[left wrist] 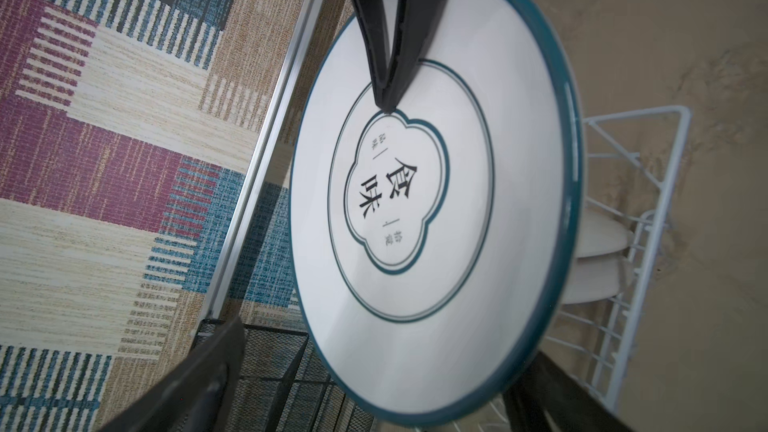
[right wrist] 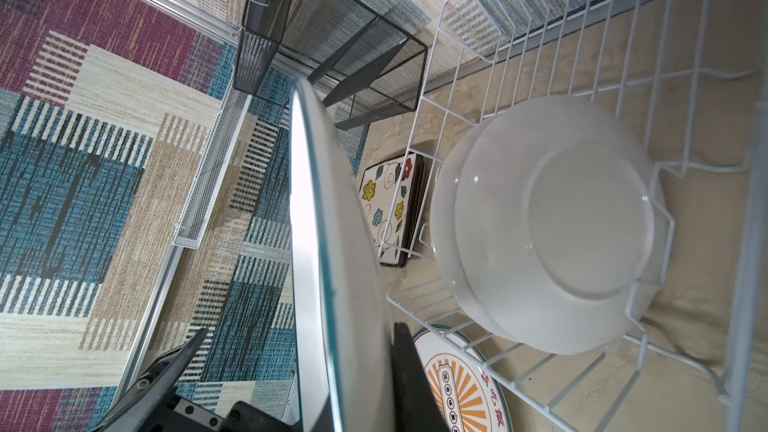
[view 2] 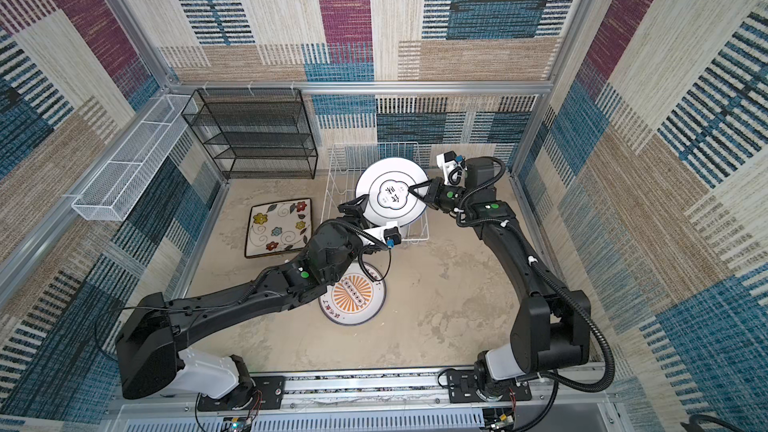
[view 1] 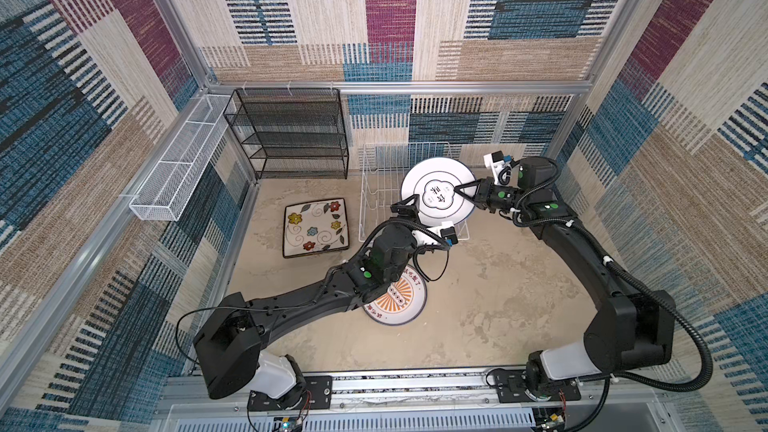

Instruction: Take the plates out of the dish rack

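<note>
My right gripper (view 1: 457, 189) (view 2: 411, 189) is shut on a round white plate (view 1: 436, 184) (left wrist: 415, 305) with a teal rim, held upright over the dish rack (view 1: 374, 184) (right wrist: 582, 35). In the right wrist view this plate (right wrist: 324, 222) shows edge-on between the gripper's fingers (right wrist: 405, 367). My left gripper (view 1: 405, 205) (left wrist: 388, 342) stands open, its jaws either side of the plate's lower rim without touching it. Two white round plates (right wrist: 540, 222) (left wrist: 598, 238) stand in the rack. Flowered square plates (view 1: 315, 227) are stacked on the table, and a round plate with an orange sunburst (view 1: 399, 299) lies under my left arm.
A black mesh shelf unit (view 1: 291, 135) stands at the back left. A long white mesh basket (view 1: 178, 168) hangs on the left wall rail. Patterned walls close in the table on three sides. Bare tabletop (view 1: 498, 305) lies at the front right.
</note>
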Robot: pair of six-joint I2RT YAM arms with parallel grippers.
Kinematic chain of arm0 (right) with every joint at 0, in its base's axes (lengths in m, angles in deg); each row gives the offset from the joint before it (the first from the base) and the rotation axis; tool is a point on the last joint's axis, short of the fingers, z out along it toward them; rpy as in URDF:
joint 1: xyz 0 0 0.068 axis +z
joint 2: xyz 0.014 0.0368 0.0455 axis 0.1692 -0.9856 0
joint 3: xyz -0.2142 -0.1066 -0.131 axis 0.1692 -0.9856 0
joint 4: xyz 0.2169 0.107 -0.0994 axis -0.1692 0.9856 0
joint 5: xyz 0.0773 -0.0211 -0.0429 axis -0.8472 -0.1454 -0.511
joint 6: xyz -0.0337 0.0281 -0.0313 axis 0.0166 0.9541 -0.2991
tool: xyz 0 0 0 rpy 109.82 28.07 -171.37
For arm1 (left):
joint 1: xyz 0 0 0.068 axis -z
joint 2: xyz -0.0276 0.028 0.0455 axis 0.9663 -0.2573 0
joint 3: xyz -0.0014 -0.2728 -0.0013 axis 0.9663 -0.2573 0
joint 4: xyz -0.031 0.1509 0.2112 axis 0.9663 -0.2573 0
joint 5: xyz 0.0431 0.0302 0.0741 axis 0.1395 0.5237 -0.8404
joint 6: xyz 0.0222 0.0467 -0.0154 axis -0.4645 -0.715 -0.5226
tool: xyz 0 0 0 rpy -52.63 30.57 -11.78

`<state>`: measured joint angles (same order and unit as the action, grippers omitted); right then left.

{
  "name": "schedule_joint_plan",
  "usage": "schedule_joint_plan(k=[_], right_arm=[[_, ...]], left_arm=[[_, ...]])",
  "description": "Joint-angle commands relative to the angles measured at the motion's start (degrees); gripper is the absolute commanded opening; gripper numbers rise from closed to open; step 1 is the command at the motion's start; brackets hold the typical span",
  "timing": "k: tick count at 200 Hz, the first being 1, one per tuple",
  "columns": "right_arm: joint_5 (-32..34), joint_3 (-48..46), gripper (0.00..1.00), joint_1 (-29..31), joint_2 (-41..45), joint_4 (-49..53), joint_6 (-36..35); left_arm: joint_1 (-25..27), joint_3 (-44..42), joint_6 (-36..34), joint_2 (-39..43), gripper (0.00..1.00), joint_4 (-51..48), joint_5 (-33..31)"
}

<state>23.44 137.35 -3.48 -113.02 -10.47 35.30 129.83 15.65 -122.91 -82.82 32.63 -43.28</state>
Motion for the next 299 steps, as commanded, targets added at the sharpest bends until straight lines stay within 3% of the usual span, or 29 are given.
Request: schedule_joint_plan(k=[1, 30, 83, 144, 223, 274, 299], right_arm=[[1.6, -1.2, 0.00, -0.5, 1.3, -7.6, 3.4], [3.9, -3.4, 0.00, -1.3, 3.5, -11.3, 5.6], [8.3, -6.3, 0.00, -2.1, 7.1, -13.3, 5.1], [7.6, -8.0, 0.00, -2.1, 7.2, -15.1, 3.8], [2.8, -7.7, 0.00, -2.1, 5.7, -15.7, 2.8], [-1.4, -7.5, 0.00, -2.1, 4.1, -16.7, 3.2], [-3.8, -7.5, 0.00, -2.2, 2.8, -17.2, 3.5]], left_arm=[[-0.4, 0.9, 9.5, 2.0, 0.99, -2.8, 2.8], [-2.0, 2.6, 18.3, 4.7, 0.99, -7.7, 6.8], [-10.5, 9.1, 43.9, 8.3, 0.99, -18.7, 18.1], [-25.3, 15.7, 72.4, 8.0, 0.99, -26.2, 41.3], [-28.3, 21.0, 91.1, -4.2, 0.96, -23.1, 60.2], [-28.3, 30.3, 91.9, -13.6, 0.92, -32.2, 66.3], [-28.3, 33.6, 94.0, -17.4, 0.87, -31.9, 71.3]])
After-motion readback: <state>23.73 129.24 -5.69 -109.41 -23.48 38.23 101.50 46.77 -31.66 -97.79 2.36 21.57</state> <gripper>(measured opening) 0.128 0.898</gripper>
